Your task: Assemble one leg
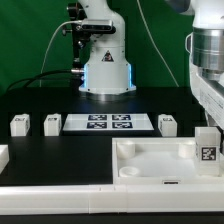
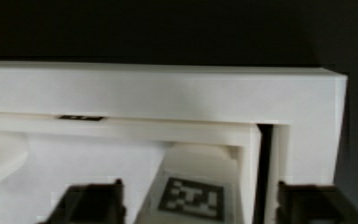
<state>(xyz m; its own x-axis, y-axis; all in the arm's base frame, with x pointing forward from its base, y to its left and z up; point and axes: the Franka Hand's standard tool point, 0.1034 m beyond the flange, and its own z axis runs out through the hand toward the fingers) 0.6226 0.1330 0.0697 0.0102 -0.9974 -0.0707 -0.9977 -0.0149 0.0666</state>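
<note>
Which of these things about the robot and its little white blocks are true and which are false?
1. Three legs stand in a row on the black table. True.
2. The marker board lies on top of the big white tray piece. False: it lies flat on the table, behind the tray piece.
3. A tagged leg is at the tray piece's corner on the exterior view's right. True.
4. The end effector is lifting the marker board. False: a tagged leg sits between its fingers.
5. The wall behind the robot is red. False: it is green.
</note>
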